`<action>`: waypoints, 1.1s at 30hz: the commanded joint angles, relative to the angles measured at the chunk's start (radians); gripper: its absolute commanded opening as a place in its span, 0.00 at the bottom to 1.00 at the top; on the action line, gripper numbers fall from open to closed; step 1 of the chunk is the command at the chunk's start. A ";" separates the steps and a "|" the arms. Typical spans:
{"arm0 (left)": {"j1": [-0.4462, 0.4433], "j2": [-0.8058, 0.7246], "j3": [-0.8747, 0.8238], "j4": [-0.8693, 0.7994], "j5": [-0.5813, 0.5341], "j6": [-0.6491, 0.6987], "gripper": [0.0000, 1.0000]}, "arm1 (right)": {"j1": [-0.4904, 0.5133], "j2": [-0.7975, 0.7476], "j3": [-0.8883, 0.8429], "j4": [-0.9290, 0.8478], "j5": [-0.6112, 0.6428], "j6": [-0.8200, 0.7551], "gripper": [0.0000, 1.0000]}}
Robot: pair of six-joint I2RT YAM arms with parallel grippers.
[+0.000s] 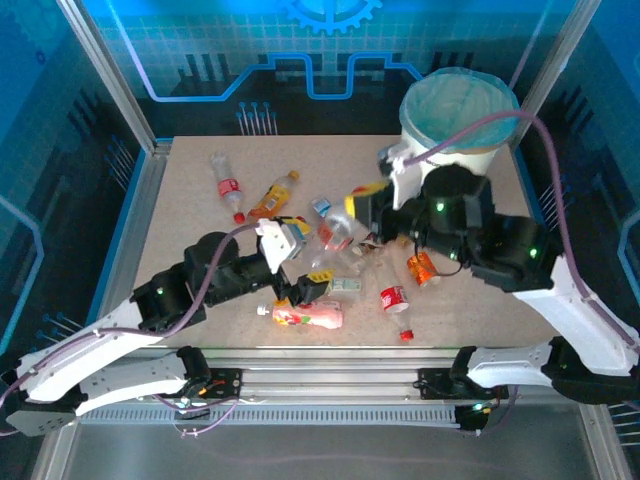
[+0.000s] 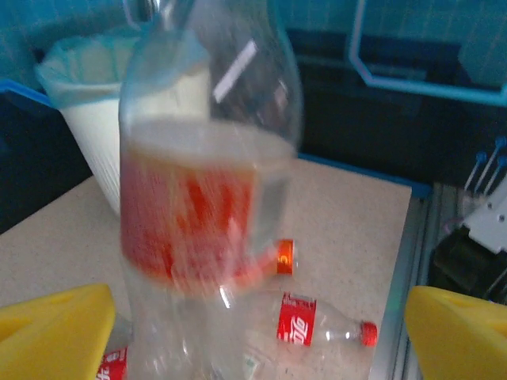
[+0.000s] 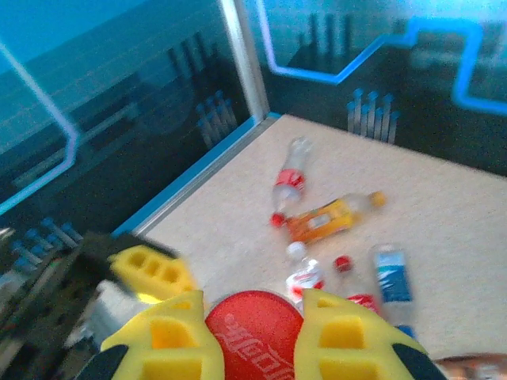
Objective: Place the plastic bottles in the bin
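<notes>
while most of this job looks to lie ahead of me, the top view gives the count: the bin (image 1: 458, 120) stands at the far right corner of the table (image 1: 185, 215), and inside it i see just the pale blue liner, so i cannot tell whether any bottle lies in it. roughly ten bottles (image 1: 272, 195) lie scattered over the middle of the table, with a pink bottle (image 1: 305, 315) close to the near edge. the left gripper (image 1: 288, 243) and right gripper (image 1: 352, 208) meet over that scatter with a clear bottle (image 1: 336, 232) between them, well apart from the bin. from the left wrist, the clear bottle (image 2: 207, 198), red-labelled and blurred, stands upright between the yellow fingers (image 2: 55, 328). they are spread wide and, as far as i can see, touch nothing, so that tool holds nothing. behind it is the bin (image 2: 71, 71), and another red-labelled bottle (image 2: 317, 328) lies on the table. from the right wrist, the right gripper (image 3: 253, 332) is pinched tight on a red cap (image 3: 253, 317), which i judge to be the top of the clear bottle. beyond it, an orange bottle (image 3: 329, 218) and four others lie toward the far left corner. my read: one bottle is in hand on the right arm, not yet over the bin, and the rest are waiting to be picked up.
</notes>
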 commanded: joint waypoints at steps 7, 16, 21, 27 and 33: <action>-0.006 0.043 0.143 0.048 -0.090 0.076 0.96 | -0.358 0.161 0.391 -0.015 0.141 -0.289 0.00; -0.006 0.176 0.296 -0.042 -0.107 0.147 0.96 | -0.648 0.330 0.483 0.101 0.078 -0.290 0.00; -0.006 0.201 0.308 -0.036 -0.105 0.159 0.96 | -0.779 0.429 0.516 0.134 0.025 -0.251 0.00; -0.006 0.219 0.298 -0.036 -0.129 0.191 0.96 | -0.843 0.588 0.605 0.082 -0.043 -0.227 0.00; -0.007 0.249 0.316 -0.103 -0.152 0.260 0.96 | -0.870 0.730 0.595 0.045 -0.094 -0.228 0.02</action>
